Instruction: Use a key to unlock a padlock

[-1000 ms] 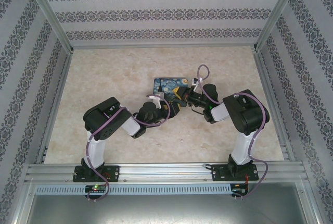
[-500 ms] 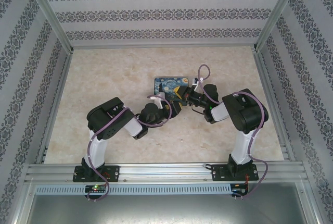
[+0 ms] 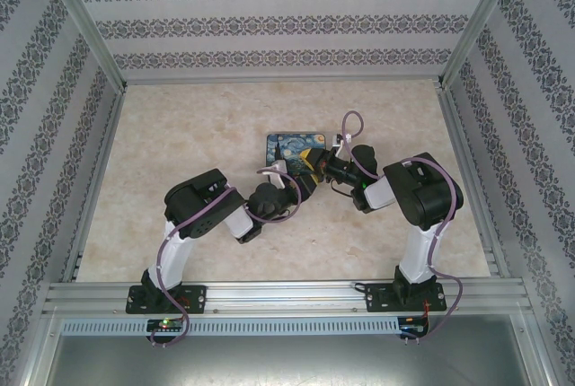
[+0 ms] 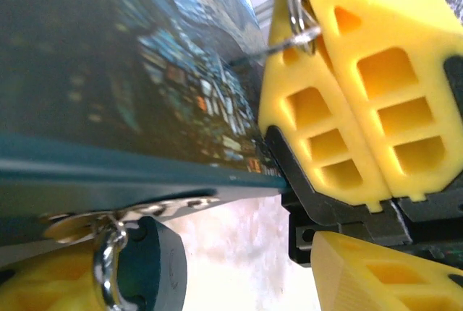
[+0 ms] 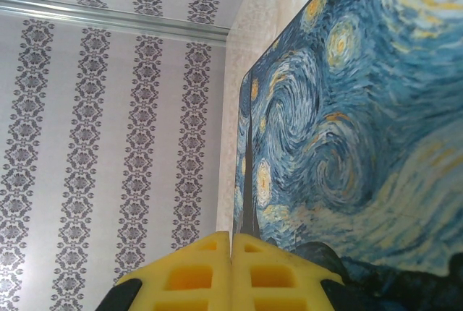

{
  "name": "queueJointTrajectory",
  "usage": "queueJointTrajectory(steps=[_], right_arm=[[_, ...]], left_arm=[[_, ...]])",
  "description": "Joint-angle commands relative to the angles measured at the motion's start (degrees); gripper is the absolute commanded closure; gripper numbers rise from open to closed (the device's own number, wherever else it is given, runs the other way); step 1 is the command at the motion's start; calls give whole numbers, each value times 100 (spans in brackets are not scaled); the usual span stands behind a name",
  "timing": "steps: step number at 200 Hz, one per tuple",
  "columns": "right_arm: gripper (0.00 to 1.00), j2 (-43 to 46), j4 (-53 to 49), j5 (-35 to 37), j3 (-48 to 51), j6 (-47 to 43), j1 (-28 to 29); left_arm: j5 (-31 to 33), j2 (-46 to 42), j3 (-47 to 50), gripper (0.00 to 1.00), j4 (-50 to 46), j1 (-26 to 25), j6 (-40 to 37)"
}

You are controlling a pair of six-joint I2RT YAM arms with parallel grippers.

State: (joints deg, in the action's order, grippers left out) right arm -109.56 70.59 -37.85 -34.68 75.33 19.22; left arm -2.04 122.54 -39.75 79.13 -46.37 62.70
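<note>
Padlock point(image 4: 148, 264): hangs from latch on near side of painted box point(image 3: 289, 145), mid-table, just beside one finger of left gripper point(image 4: 210, 267), fingers apart. Right gripper point(image 5: 231, 242): fingers pressed together, pinching key ring point(image 4: 295, 3) over box.

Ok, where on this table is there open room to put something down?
Free: the bare table left of the box up to the left wall, the strip between box and back wall, and the patch beyond the right arm. Crowded: the box's near edge, where left gripper and right gripper meet.
</note>
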Motion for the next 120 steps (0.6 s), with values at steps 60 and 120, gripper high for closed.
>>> queueJointTrajectory(steps=[60,120], right_arm=[[100,-144,219,-8,13,34,-83],[100,-215,280,-3,44,43,-94]], left_arm=[[711,121,412,43,-482,-92,303],[816,121,485,56,-508,-92,333]])
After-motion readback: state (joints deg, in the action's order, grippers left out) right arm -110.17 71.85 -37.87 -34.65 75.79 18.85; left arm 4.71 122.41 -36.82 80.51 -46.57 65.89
